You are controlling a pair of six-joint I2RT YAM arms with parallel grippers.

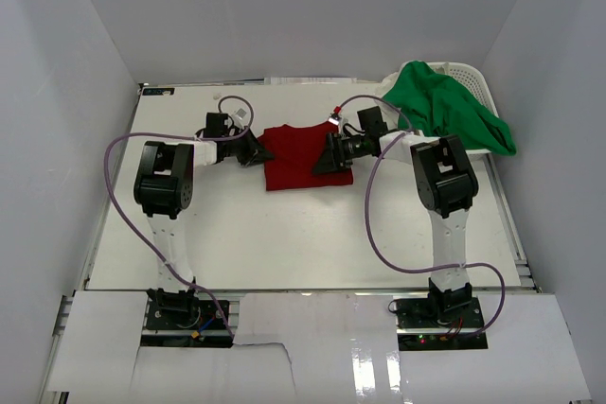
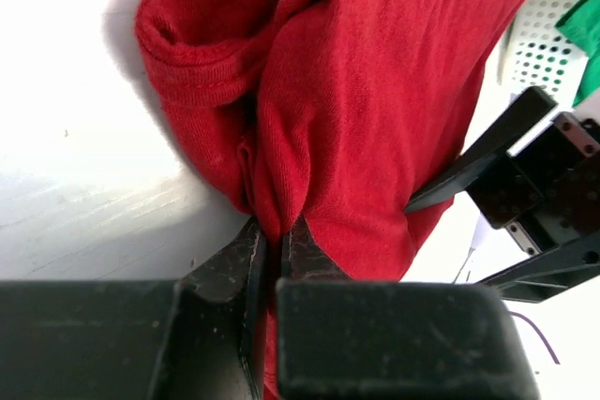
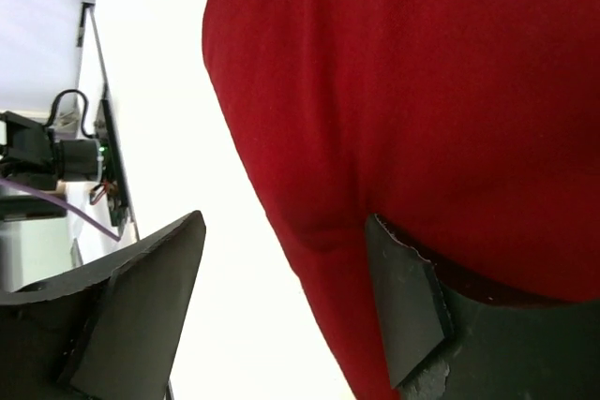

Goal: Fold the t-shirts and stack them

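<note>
Top external view: I see the red shirt [image 1: 301, 153] partly folded on the bench [image 1: 284, 234], left gripper [image 2: 273, 241] jaws pinched on its fold, right gripper [image 3: 281, 231] jaws apart at its edge, and the green shirt [image 1: 453, 111] draped over the basket [image 1: 469, 73], not yet folded or stacked.

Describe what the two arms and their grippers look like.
The left arm and right arm share black joint housings and white links. A purple cable loops along each. The left gripper and right gripper have matte black, wedge-shaped fingers, slightly scuffed.
</note>
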